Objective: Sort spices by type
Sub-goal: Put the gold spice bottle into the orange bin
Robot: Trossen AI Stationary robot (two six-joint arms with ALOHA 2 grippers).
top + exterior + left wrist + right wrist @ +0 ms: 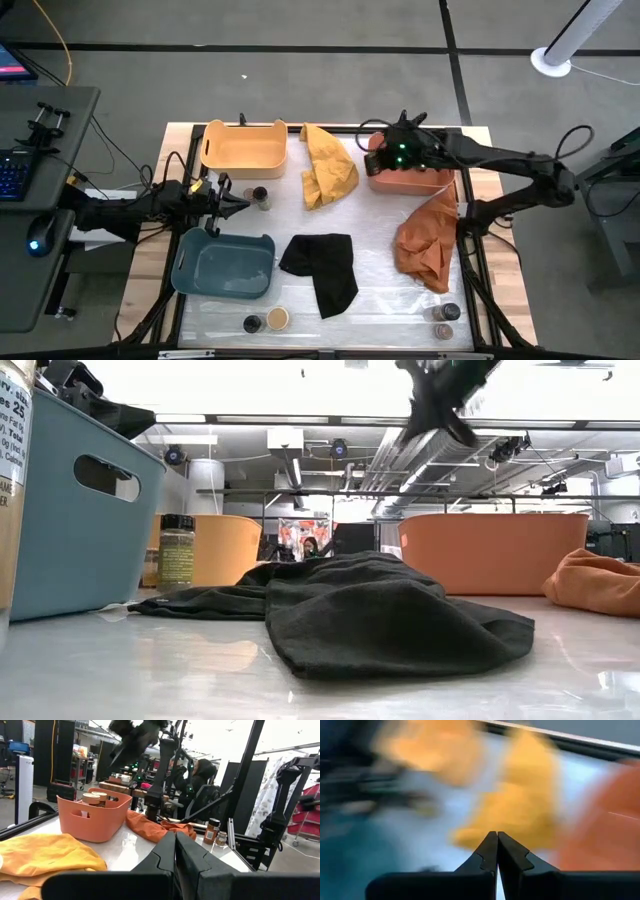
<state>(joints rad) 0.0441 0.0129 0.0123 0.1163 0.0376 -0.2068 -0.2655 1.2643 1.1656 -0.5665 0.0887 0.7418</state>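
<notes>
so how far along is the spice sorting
Partly done. Two tan-lidded jars already sit in the coral tray. Nothing is in hand: the left hand is shut empty beside the blue tray, and the right hand is shut empty over the coral tray. Left: two jars by the yellow tray, two at the front edge and two at the front right.

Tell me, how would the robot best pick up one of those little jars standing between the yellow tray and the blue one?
Probably from straight above, fingers closing on the sides of the jar just below its dark lid. It stands upright, free of both trays, and the left hand is nearest.
</notes>
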